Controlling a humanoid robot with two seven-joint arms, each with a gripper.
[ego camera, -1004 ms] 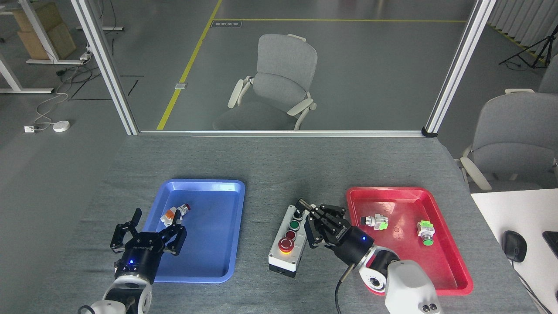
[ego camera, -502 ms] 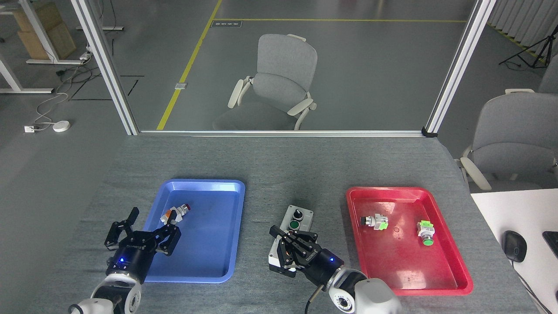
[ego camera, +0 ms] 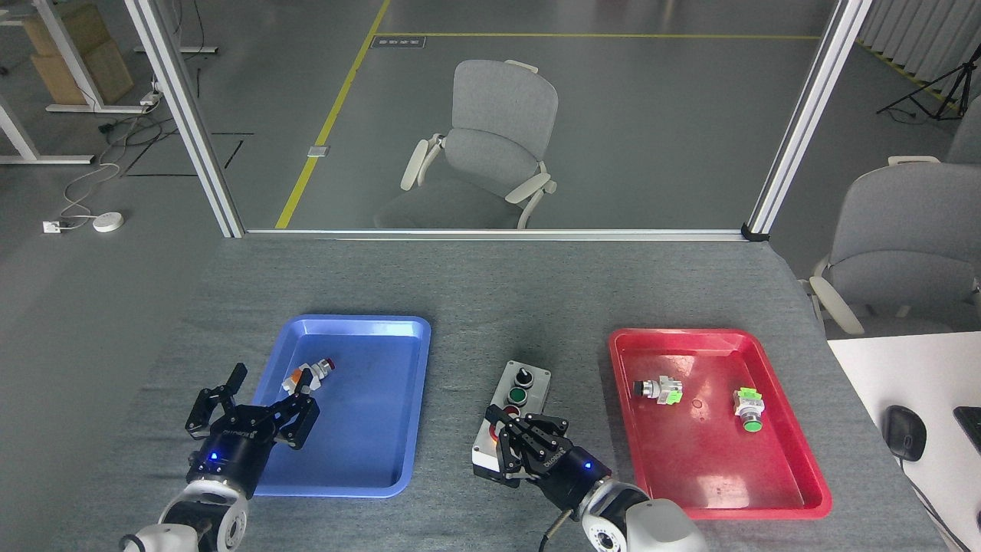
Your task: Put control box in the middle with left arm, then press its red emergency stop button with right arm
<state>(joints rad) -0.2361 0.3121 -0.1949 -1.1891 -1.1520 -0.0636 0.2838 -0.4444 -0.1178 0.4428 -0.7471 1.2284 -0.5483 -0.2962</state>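
My single head camera looks forward and steeply down from above the near edge of a grey cloth table [ego camera: 475, 284], close enough that my left gripper [ego camera: 257, 395] rises from the bottom left corner and my right gripper [ego camera: 525, 437] from the bottom centre. The blue tray [ego camera: 349, 483], the control box [ego camera: 529, 376] and the red tray [ego camera: 812, 491] span the lower half of the frame. Beyond the far table edge the view passes between two slanting metal posts [ego camera: 188, 115] to an office chair [ego camera: 498, 146] on a grey floor with yellow lines.
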